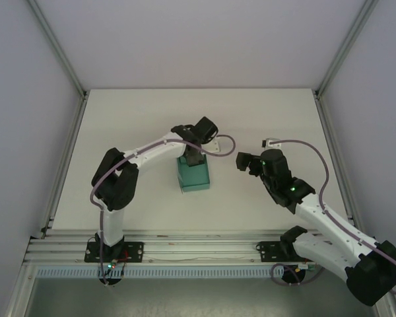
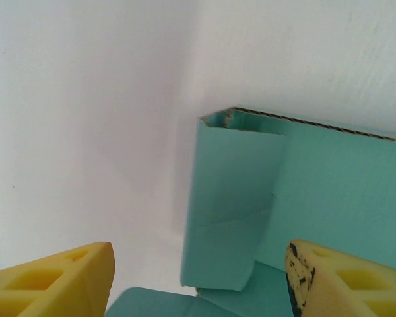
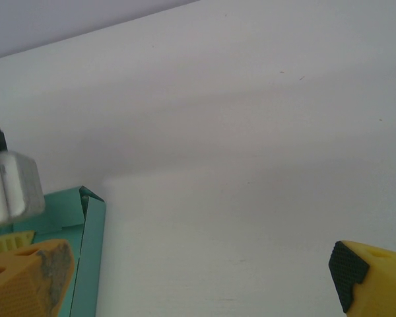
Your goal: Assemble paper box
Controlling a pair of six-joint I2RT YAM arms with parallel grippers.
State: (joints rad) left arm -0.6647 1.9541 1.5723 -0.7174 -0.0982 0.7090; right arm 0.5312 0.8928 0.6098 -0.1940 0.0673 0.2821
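Table [image 1: 119, 132]: white and flat, with both arm bases at its near edge.
Left arm [image 1: 142, 155]: it reaches from the near edge toward the middle of the table and ends over the box.
Right arm [image 1: 317, 211]: it reaches from the near right corner toward the middle and ends to the right of the box.
Box [image 1: 194, 177]: teal card, near the middle of the table and a little closer to the near edge. It is partly folded. The left wrist view shows a wall [image 2: 343, 191] standing up and a side flap [image 2: 231, 198] bent inward at the corner.
Left gripper [image 1: 192, 156]: it is above the far edge of the box. The jaws are apart, the flap stands between them, and they hold nothing.
Right gripper [image 1: 241, 162]: it is near the box but apart from it. The jaws are wide apart and empty.
Pads [image 2: 59, 281]: yellow, with a dark worn face on the other left pad [image 2: 300, 271].
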